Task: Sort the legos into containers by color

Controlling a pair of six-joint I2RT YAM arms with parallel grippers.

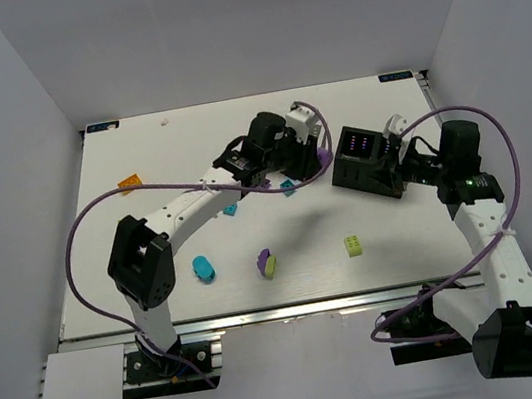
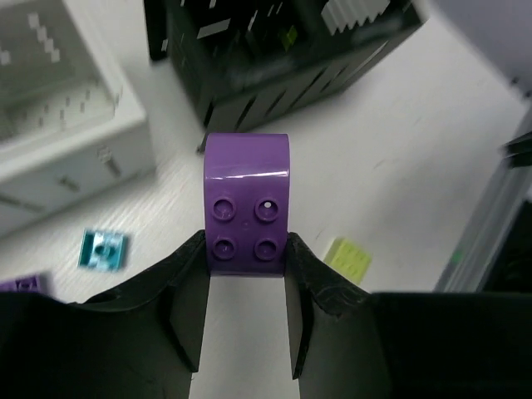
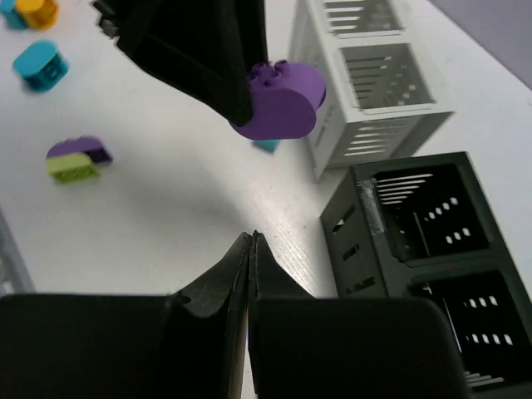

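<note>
Left grip: my left gripper (image 2: 247, 248) is narrowed onto a purple brick (image 2: 247, 195). My fingers (image 2: 187, 283) press its two flat sides, its studs face my wrist camera, and its rounded end points away from me.

Brick's place: it is held clear of the table (image 1: 152, 248). From my right wrist it hangs in front of the near corner of the white container (image 3: 374, 83).

Straight ahead: the black container (image 2: 274, 66) is past the rounded end, its slotted wall turned toward me.

Ahead left: the white container stands just beside the black one, apart from the brick.

Under my left fingers: a small cyan brick (image 2: 103, 249) lies to the left and a lime brick (image 2: 347, 258) to the right. A purple piece (image 2: 21, 284) is cut off at the picture's left edge.

Right grip: my right gripper (image 3: 251, 245) is pressed together with nothing between its tips. It sits high over the table, just beside the black container's near corner.

In the way: from above, the black container sits between my two grippers. My left arm (image 1: 196, 205) covers the spot where the white container stands.

Farther out: a purple-and-lime stack (image 1: 267, 263) and a rounded cyan brick (image 1: 203, 268) lie near the front. An orange brick (image 1: 130, 183) lies well apart at the left.
</note>
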